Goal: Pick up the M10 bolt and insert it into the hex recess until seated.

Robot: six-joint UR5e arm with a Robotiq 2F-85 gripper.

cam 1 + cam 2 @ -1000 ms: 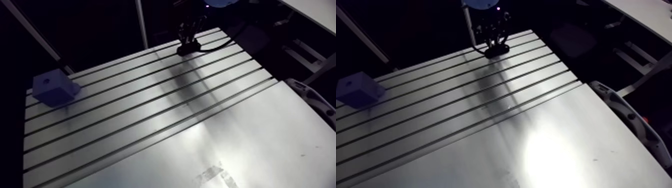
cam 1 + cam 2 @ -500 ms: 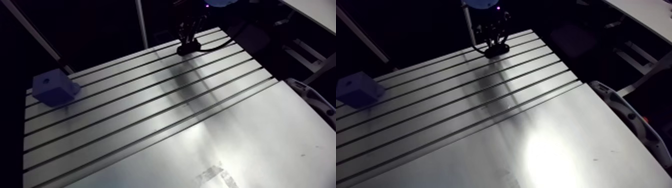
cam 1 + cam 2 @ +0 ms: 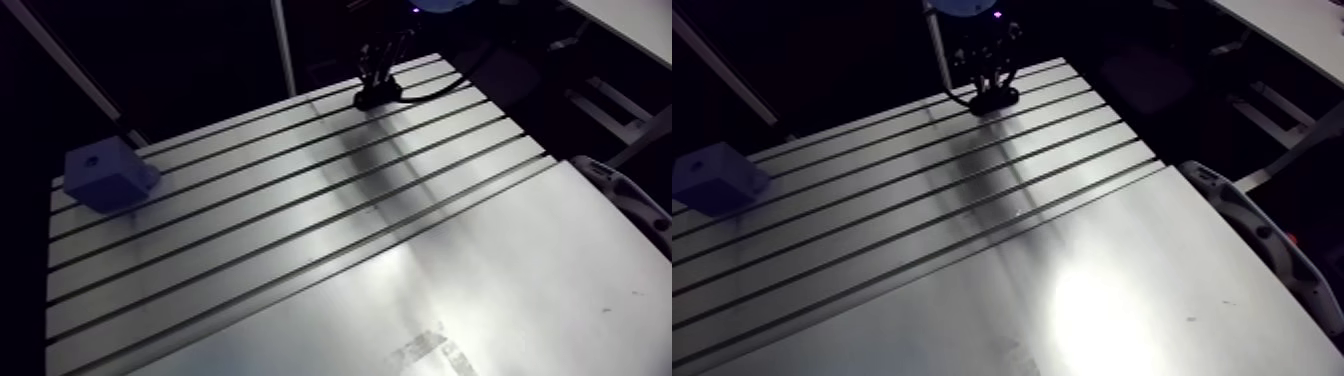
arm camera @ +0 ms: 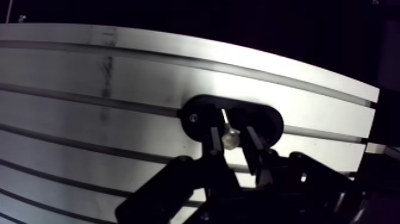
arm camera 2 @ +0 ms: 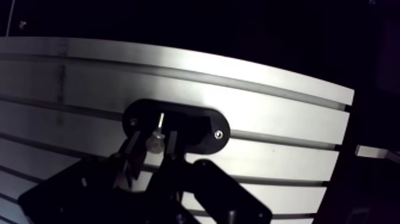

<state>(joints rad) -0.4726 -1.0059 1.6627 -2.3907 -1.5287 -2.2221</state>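
The slotted aluminium desk (image 3: pixel 300 230) lay bright under the lamp. At its far edge sat a black oval plate (image 4: pixel 199 116), and the gripper (image 4: pixel 231 134) stood right over it. Its jaws were narrow, but open around the M10 bolt's shiny head above the plate. A blue block (image 3: pixel 105 172) stood well apart, near the opposite corner.

Blue block (image 3: pixel 108 172) near slotted table's (image 3: pixel 300 250) corner
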